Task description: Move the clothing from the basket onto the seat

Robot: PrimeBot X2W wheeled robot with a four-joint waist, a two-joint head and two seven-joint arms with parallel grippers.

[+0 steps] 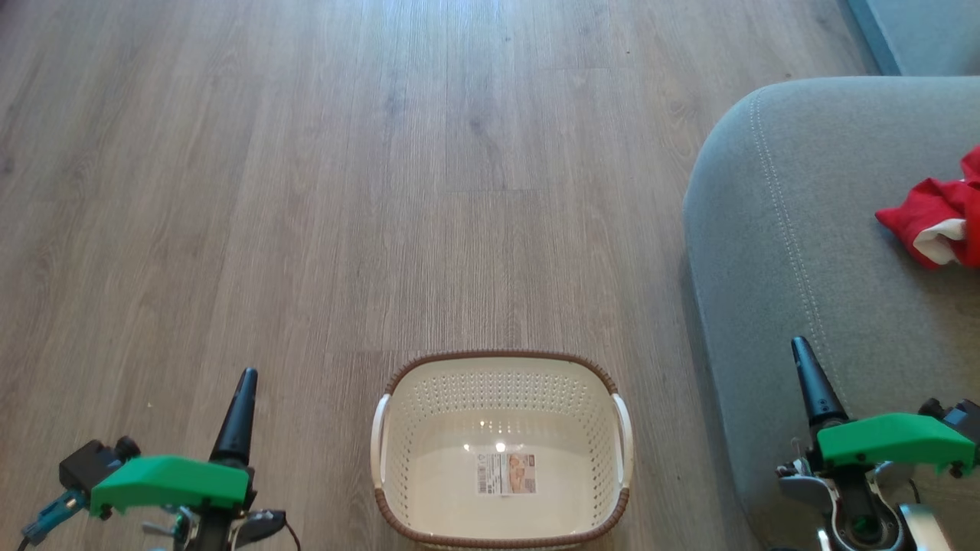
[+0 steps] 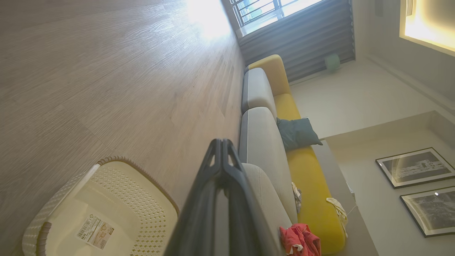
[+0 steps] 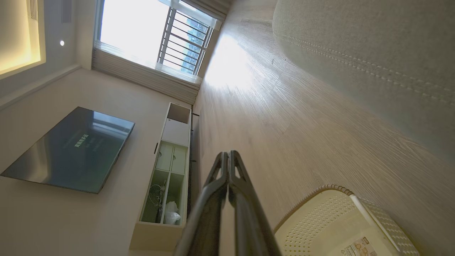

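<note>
Fingers (image 1: 236, 425) on left gripper (image 1: 246, 379) pressed together, nothing held, low left over wood-look plank floor (image 1: 306, 191). Centre: small cream perforated plastic basket (image 1: 498, 356), brown woven-look rim, bare inside save label (image 1: 506, 473). Closed likewise, empty: right gripper (image 1: 799, 346), near large grey upholstered seat (image 1: 781, 252). Risk, as judged: calling task done early with heap cut off at view's edge, garment count unreadable. Soft bright red clothing (image 1: 930, 214), crumpled, white trim showing. Lies on seat, well in from rounded corner.

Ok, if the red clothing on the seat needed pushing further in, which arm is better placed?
Probably right: the right gripper is beside the seat, nearer the clothing; the left gripper sits on the far side of the empty basket.
</note>
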